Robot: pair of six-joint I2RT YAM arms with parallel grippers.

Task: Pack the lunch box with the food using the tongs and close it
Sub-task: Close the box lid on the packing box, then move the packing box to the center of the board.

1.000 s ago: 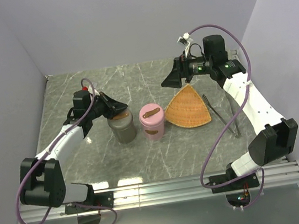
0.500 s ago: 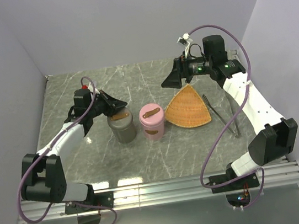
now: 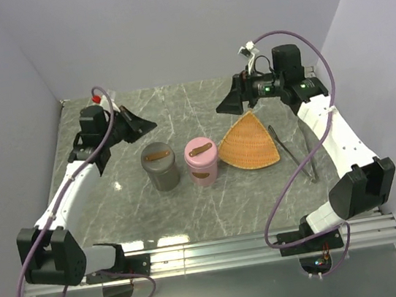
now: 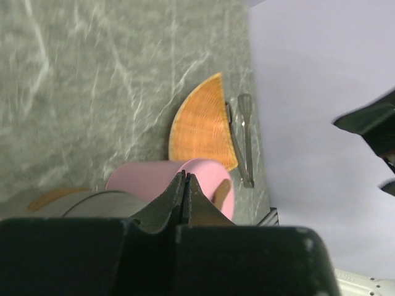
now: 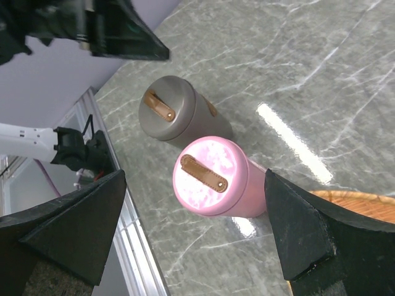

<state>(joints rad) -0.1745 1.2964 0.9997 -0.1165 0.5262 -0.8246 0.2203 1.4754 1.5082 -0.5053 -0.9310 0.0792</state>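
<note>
Two lidded cylinders with brown straps stand mid-table: a grey one [image 3: 160, 166] and a pink one [image 3: 202, 161]; which is the lunch box I cannot tell. The silver tongs [image 3: 292, 151] lie flat right of the orange woven tray [image 3: 250, 142]. No food is in view. My left gripper [image 3: 150, 124] is shut and empty, raised behind and left of the grey cylinder. In the left wrist view its shut tips [image 4: 185, 176] overlap the pink cylinder [image 4: 207, 182]. My right gripper [image 3: 224, 105] hangs open behind the tray. The right wrist view shows it [image 5: 194, 179] wide apart above the pink cylinder [image 5: 213, 179].
Walls close the table at the back, left and right. An aluminium rail [image 3: 255, 242] runs along the near edge. In the right wrist view the grey cylinder [image 5: 173, 111] stands close beside the pink one, and the left gripper [image 5: 123, 34] shows at the top left.
My left gripper has pulled back and to the left, away from the top of the grey cylinder, still shut. The right arm has barely moved.
</note>
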